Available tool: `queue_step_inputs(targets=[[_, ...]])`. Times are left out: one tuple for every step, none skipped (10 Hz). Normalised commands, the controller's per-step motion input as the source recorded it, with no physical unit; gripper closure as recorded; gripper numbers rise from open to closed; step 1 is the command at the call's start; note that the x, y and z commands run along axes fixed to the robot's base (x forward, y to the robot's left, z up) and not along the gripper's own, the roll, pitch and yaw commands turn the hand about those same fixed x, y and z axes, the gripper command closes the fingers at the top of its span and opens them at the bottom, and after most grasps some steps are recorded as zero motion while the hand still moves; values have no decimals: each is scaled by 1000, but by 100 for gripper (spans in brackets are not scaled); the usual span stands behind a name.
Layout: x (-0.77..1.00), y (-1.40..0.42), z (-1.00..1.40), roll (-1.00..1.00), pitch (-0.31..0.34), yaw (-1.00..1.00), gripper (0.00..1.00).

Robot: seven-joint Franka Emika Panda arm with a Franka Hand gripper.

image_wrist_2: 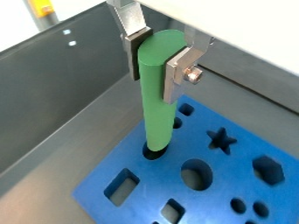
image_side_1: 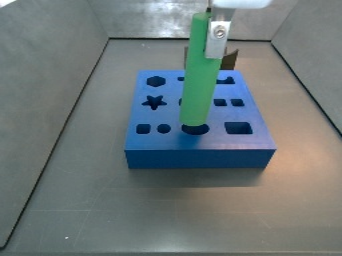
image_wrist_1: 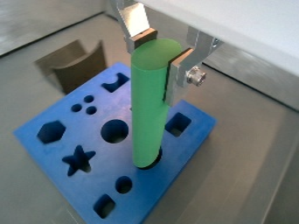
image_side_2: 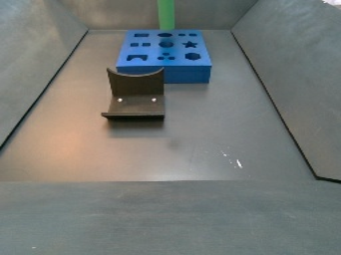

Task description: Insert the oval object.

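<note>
Resting on the grey surface (image_side_2: 200, 139), blue block (image_side_1: 194, 140) with green rod (image_wrist_1: 152, 105) upright, lower end just above its oval hole. Pincer (image_wrist_2: 159, 54) clamped on rod's top. Best kept vertical, pressed straight down, no twisting.

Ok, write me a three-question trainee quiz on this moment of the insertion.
1. True or false: the gripper is shut on the green oval object.
2. The rod's lower end is: A) lying on the floor, B) just above a hole of the blue block, C) on the fixture.
3. Name one cutout shape on the block.

Key: 1 true. 2 B. 3 the star (also hexagon, circles, squares).
</note>
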Motion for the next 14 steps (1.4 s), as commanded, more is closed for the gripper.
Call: queue_step_inputs(targets=[[120,-117,-357,60,0,-817,100],[-17,-120,-269,116,6,-446,100],[-57,0,0,0,-91,0,100],[-26,0,-57,-9,-91,0,100],[0,0,-126,-67,-133,0,100],[71,0,-329,-67,-166,0,100],[134,9,-397,-37,-206,0,100],[69,0,-423,-33,-303,0,100],[0,0,-417,0,-274,0,100],[-109,0,-423,69,-213,0,100],[-143,0,-406,63,-203,0,100],[-109,-74,-411,56,-171,0,100],[0,-89,-386,20,-130,-17,100],[0,-74,-349,0,-104,-14,100]])
